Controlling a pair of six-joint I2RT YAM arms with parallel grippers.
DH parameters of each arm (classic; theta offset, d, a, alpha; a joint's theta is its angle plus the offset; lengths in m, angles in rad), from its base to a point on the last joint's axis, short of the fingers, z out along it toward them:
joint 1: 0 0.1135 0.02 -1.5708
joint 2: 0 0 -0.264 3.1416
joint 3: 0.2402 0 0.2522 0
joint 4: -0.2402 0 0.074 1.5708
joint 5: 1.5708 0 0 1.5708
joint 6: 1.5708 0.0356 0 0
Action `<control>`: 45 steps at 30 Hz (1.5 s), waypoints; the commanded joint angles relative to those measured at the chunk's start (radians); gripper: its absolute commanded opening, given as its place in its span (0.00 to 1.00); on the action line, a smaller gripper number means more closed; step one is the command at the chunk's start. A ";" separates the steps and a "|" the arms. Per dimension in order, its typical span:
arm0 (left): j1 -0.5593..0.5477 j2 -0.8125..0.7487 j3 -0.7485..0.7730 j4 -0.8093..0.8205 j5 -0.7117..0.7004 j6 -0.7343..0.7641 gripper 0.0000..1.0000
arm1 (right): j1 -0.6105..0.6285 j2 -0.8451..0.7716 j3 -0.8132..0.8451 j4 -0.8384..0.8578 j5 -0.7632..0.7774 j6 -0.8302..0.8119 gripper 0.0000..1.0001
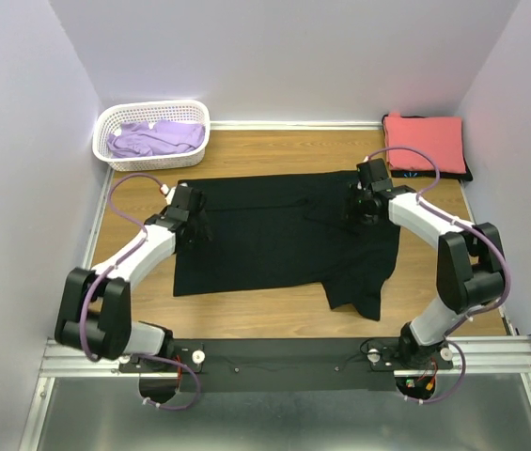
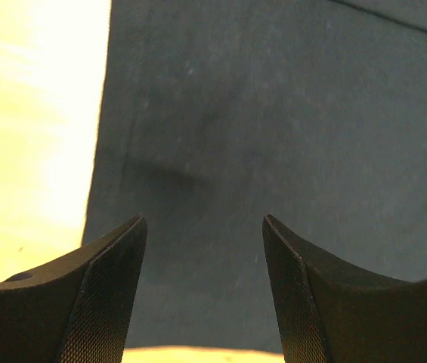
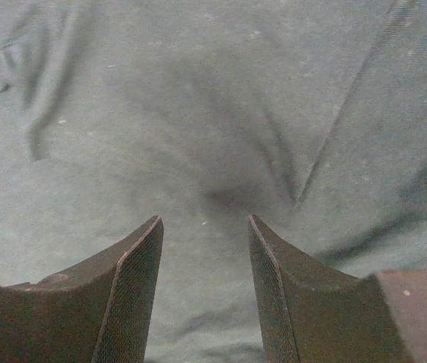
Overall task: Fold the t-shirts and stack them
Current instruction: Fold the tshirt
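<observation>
At the far left, the white basket is holding the lavender tee in a loose heap, well apart from the work.

The left gripper is hanging over the left edge of the black tee. In its own wrist view its fingers are standing apart with nothing between them. The cloth's edge is running just to their left, and bare table is showing beyond it.

The black tee is lying flat across the middle of the table, its long axis running left to right. One part is trailing down toward the near edge at the lower right.

The right gripper is sitting over the right-hand part of that tee, inside the cloth and not at its border. Its fingers are also parted, with wrinkled fabric gathering into a pucker just ahead of them.

So each arm is nearest its own end of the shirt, and I judge that any fold is turning on that left-right axis — the left arm already at an edge, the right arm needing to find one.

At the far right, the coral-red tee is resting folded on a dark tee, which is almost wholly covered.

Whether either set of fingertips is touching the cloth is hard to make out — the wrist views are showing fabric below them. The overhead view is hiding the tee's collar and upper right corner behind the right arm.
</observation>
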 commanded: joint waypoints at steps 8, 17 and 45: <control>0.030 0.338 0.171 0.110 0.016 0.000 0.68 | -0.043 0.146 0.057 0.031 0.051 -0.044 0.56; 0.078 0.498 0.298 0.093 0.008 0.036 0.68 | -0.068 0.268 0.143 0.061 0.054 -0.055 0.56; 0.077 0.028 -0.019 -0.258 -0.194 -0.216 0.70 | -0.069 -0.188 -0.080 -0.032 -0.004 -0.078 0.77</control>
